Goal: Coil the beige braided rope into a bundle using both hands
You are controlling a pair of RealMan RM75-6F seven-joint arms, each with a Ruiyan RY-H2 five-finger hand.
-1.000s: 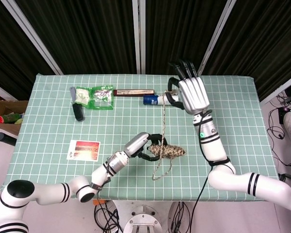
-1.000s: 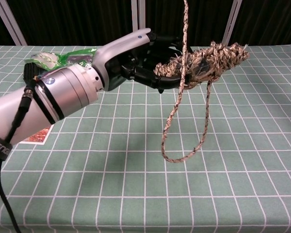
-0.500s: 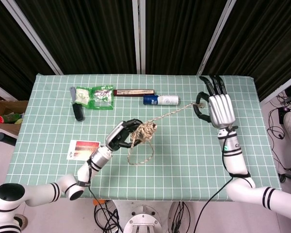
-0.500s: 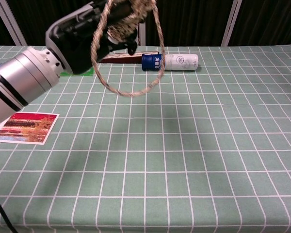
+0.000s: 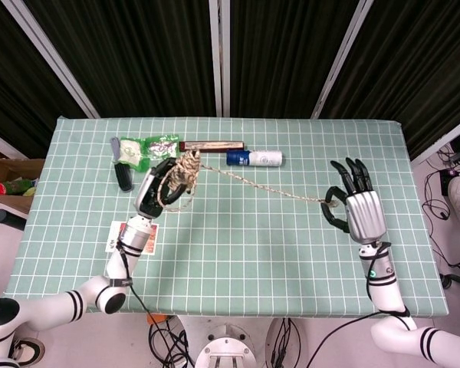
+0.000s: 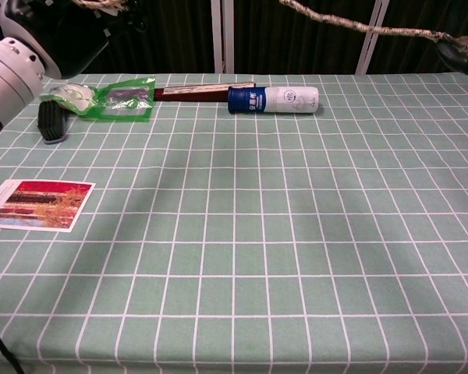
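The beige braided rope (image 5: pixel 261 185) runs taut in the air between my two hands. Its coiled bundle (image 5: pixel 182 170) sits in my left hand (image 5: pixel 159 188), which grips it raised above the table's left half; a loop hangs below the bundle. My right hand (image 5: pixel 356 205) pinches the rope's free end at the right, its other fingers spread upward. In the chest view the rope (image 6: pixel 359 25) crosses the top edge, only the left hand's (image 6: pixel 39 31) lower part shows at the top left, and the right hand's fingertips (image 6: pixel 462 53) show at the far right.
On the green checked tablecloth (image 5: pixel 253 245) lie a blue-capped white bottle (image 5: pixel 253 159), a long dark red box (image 5: pixel 211 145), a green packet (image 5: pixel 155 152), a black brush-like item (image 5: pixel 123 178) and a picture card (image 5: pixel 116 236). The bottle (image 6: pixel 273 99) and card (image 6: pixel 39 202) also show in the chest view.
My left hand carried the bundle up and to the left. The right hand moved down and to the right, pulling the rope out longer and taut between them.
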